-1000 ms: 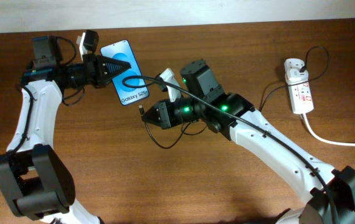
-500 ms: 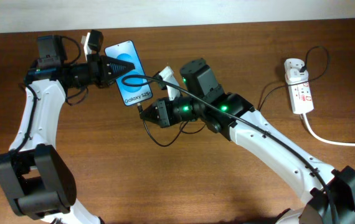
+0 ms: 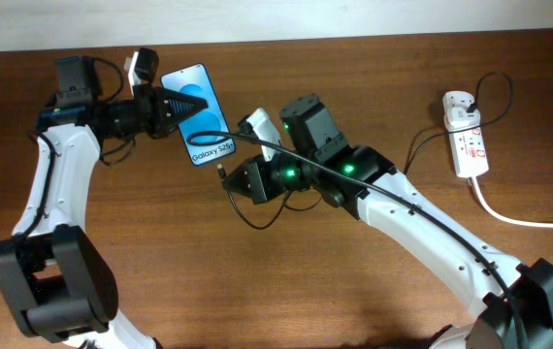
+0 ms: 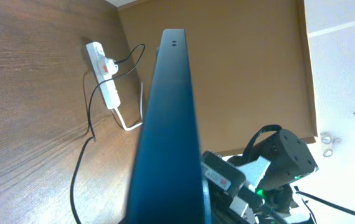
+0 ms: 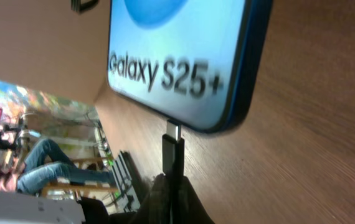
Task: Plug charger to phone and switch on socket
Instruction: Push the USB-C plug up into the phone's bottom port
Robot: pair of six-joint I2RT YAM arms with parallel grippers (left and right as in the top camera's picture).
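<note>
The phone (image 3: 197, 114) is being gripped by the left fingers (image 3: 181, 103), which are being pressed shut across its blue screen, well above the tabletop, left of centre. The charger (image 5: 173, 149) is being pinched by its connector tip between the closed right fingers (image 5: 165, 202). The tip is being held right at the phone's lower edge, under the "Galaxy S25+" text; whether it is seated cannot be told. The socket (image 3: 466, 136) is being carried by the tabletop well apart, far right, with a white plug block (image 3: 458, 105) in its far end.
</note>
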